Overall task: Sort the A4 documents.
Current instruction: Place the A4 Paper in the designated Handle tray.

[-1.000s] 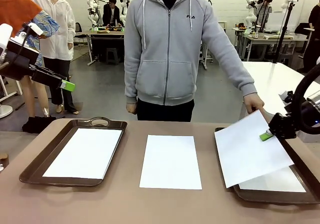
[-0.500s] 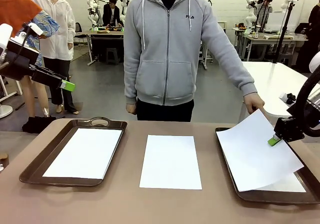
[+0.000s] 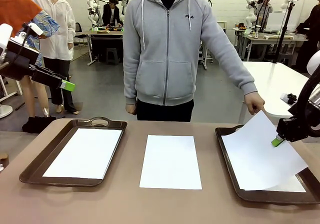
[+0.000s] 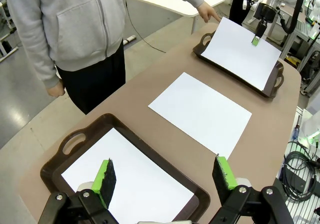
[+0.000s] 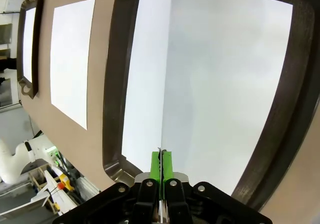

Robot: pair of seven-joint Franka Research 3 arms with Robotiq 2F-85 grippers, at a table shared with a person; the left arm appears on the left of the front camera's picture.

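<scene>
– Step in hand?
– Placing. The right tool [image 3: 278,141] pinches a sheet [image 3: 260,156] by its edge, tilted over the right tray [image 3: 270,196], with a person's hand [image 3: 255,103] near its far corner.
– Next?
– Probably lower it flat, then release. The left tool [image 3: 69,86] hangs spread; the middle sheet [image 3: 171,161] waits on the counter [image 3: 125,204].

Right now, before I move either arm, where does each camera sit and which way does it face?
Front: between the arms, facing across the table at the person; left pincer raised, right pincer pinching a sheet.
Left wrist: above the left tray, looking down along its open pincer fingers.
Right wrist: above the right tray, looking down along its shut pincer; the sheet runs edge-on.
Shared: front and left wrist both show the middle sheet.
</scene>
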